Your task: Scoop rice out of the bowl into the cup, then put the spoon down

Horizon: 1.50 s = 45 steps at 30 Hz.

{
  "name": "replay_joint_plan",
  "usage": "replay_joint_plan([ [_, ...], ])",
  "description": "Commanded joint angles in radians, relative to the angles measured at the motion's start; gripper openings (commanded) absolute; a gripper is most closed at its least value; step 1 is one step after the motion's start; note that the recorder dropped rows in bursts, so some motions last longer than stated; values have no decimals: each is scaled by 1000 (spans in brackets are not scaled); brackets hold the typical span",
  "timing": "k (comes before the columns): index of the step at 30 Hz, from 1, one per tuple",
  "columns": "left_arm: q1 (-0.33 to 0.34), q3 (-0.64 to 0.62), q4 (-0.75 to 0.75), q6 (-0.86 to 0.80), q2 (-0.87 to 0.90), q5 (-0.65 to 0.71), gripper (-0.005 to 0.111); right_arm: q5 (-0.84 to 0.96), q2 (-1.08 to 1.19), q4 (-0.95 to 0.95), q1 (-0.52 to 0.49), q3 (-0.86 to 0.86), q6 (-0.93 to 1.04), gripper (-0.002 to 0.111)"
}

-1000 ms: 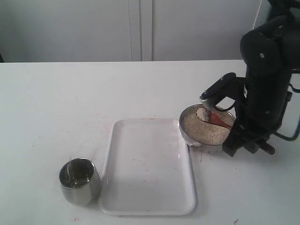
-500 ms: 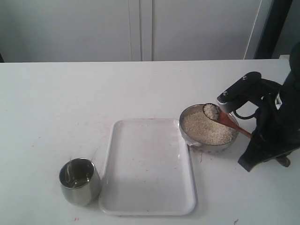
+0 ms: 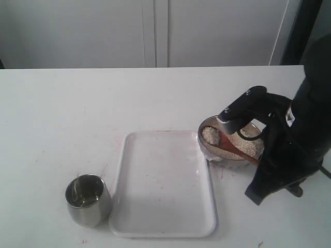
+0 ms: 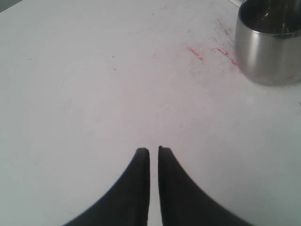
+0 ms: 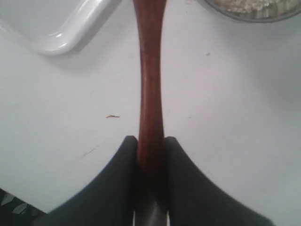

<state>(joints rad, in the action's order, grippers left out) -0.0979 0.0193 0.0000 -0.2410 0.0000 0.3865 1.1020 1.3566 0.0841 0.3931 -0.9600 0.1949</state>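
Note:
The steel bowl (image 3: 243,156) of rice (image 3: 243,146) sits right of the tray. The reddish-brown spoon (image 3: 225,143) hangs over the bowl's left part with a heap of rice in its oval end. My right gripper (image 5: 151,141) is shut on the spoon's handle (image 5: 150,84); in the exterior view the black right arm (image 3: 292,150) hides the grip. The steel cup (image 3: 88,199) stands at the front left, well away from the spoon. My left gripper (image 4: 154,149) hovers over bare table with its fingers nearly touching and nothing between them, the cup (image 4: 269,44) just beyond it.
A white tray (image 3: 163,186) lies between cup and bowl; its corner (image 5: 70,33) shows in the right wrist view, with the bowl's rim (image 5: 249,12) beside it. Faint red marks (image 4: 207,54) streak the table near the cup. A wall stands behind the table.
The loaded spoon has swung from the bowl's back right edge to its left side, toward the tray. The right arm has shifted left and forward with it. Cup and tray have not moved.

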Motion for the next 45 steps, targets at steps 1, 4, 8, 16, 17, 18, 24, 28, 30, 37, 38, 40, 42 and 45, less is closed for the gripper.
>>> replay_joint_plan([
  [1, -5, -9, -6, 6, 0, 48, 14, 68, -9, 0, 83, -60, -23, 0],
  [4, -5, -9, -6, 6, 0, 48, 14, 108, -9, 7, 149, -112, -25, 0],
  [8, -5, -9, -6, 6, 0, 48, 14, 119, 3, 38, 245, -192, -40, 0],
  [16, -5, -9, -6, 6, 0, 48, 14, 119, 78, 75, 437, -299, -109, 0],
  [17, -5, -9, -6, 6, 0, 48, 14, 119, 93, 75, 458, -308, -120, 0],
  [18, -5, -9, -6, 6, 0, 48, 14, 119, 111, 75, 477, -317, -128, 0],
  [24, -5, -9, -6, 6, 0, 48, 14, 119, 225, 86, 564, -362, -154, 0],
  [28, -5, -9, -6, 6, 0, 48, 14, 119, 297, 182, 614, -369, -174, 0],
  [30, -5, -9, -6, 6, 0, 48, 14, 119, 326, 225, 625, -369, -181, 0],
  [37, -5, -9, -6, 6, 0, 48, 14, 119, 387, 308, 635, -369, -195, 0],
  [38, -5, -9, -6, 6, 0, 48, 14, 119, 390, 317, 637, -369, -195, 0],
  [40, -5, -9, -6, 6, 0, 48, 14, 103, 393, 352, 643, -369, -188, 0],
  [42, -5, -9, -6, 6, 0, 48, 14, 77, 395, 394, 654, -369, -179, 0],
  [45, -5, -9, -6, 6, 0, 48, 14, 50, 397, 448, 671, -369, -161, 0],
])
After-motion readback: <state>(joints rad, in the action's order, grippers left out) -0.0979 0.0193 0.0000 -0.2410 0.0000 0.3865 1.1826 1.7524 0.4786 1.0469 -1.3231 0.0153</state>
